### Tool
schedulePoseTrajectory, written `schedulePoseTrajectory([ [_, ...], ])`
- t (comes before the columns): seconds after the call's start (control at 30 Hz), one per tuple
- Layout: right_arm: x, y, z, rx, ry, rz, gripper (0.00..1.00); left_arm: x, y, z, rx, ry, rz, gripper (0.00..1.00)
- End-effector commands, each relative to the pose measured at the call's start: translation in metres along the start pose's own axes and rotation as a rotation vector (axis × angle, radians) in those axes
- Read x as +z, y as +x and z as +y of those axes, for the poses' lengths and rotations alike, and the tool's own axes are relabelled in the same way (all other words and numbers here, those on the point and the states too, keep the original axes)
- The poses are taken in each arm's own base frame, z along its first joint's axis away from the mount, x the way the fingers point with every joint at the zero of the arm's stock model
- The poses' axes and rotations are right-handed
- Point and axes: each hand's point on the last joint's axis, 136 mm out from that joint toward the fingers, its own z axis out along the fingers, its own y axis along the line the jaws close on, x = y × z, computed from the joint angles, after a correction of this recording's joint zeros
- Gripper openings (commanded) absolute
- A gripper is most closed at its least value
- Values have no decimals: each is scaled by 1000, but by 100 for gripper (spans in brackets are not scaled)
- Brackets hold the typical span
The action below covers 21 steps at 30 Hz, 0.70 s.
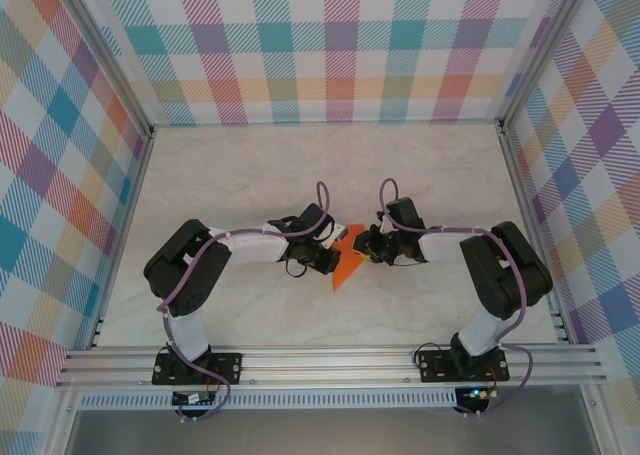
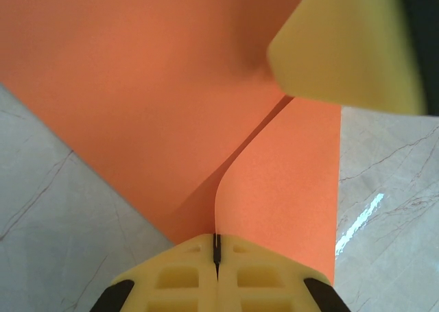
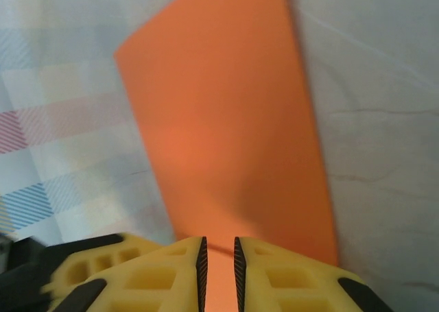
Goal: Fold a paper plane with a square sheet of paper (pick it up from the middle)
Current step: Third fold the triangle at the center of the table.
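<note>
Square sheet of paper (image 1: pixel 343 265) is partway folded, I judge. From overhead it reads as a creased orange wedge with its tip toward 6 o'clock, not yet a narrow dart, so the later folds remain. It sits over the middle of the table (image 1: pixel 250 175), between my two arms. My left gripper (image 2: pixel 216 257) is at its 9 o'clock, jaws pressed together on a flap's edge. My right gripper (image 3: pixel 218 260), at 3 o'clock, is part open over the sheet.
</note>
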Motion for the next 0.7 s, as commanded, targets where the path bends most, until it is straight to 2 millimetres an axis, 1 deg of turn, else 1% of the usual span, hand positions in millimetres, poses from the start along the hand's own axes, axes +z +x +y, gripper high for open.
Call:
schedulePoseTrajectory([
  [0.0, 6, 9, -22, 14, 85, 39, 19, -4, 12, 16, -54, -60, 55, 3],
  [0.03, 6, 10, -28, 22, 112, 37, 19, -8, 7, 14, -59, -57, 40, 5],
  [0.07, 5, 11, -32, 24, 132, 38, 19, -14, 11, 13, -73, -64, 56, 9],
  [0.1, 5, 11, -35, 25, 141, 37, 19, -20, 6, 10, -76, -61, 42, 11],
  [0.13, 4, 12, -34, 21, 141, 39, 19, -28, 1, 8, -82, -59, 24, 14],
  [0.2, 3, 12, -34, 20, 138, 38, 19, -45, -10, 3, -101, -62, -20, 25],
  [0.27, 3, 13, -31, 21, 128, 41, 19, -60, -16, -1, -126, -62, -45, 34],
  [0.3, 3, 12, -30, 21, 122, 39, 19, -66, -18, -5, -143, -51, -54, 36],
  [0.4, 3, 11, -27, 19, 119, 39, 18, -75, -21, -22, -195, 33, -87, 35],
  [0.47, 1, 11, -26, 14, 120, 34, 18, -75, -19, -36, -215, 101, -88, 29],
  [0.53, 0, 10, -25, 12, 118, 29, 18, -69, -15, -47, -230, 142, -71, 22],
  [0.57, 0, 9, -24, 12, 118, 28, 18, -65, -20, -53, -224, 167, -86, 20],
  [0.6, 0, 9, -25, 11, 119, 29, 18, -61, -20, -57, -230, 187, -80, 18],
  [0.67, 0, 10, -26, 10, 123, 32, 18, -48, -20, -61, -254, 218, -62, 14],
])
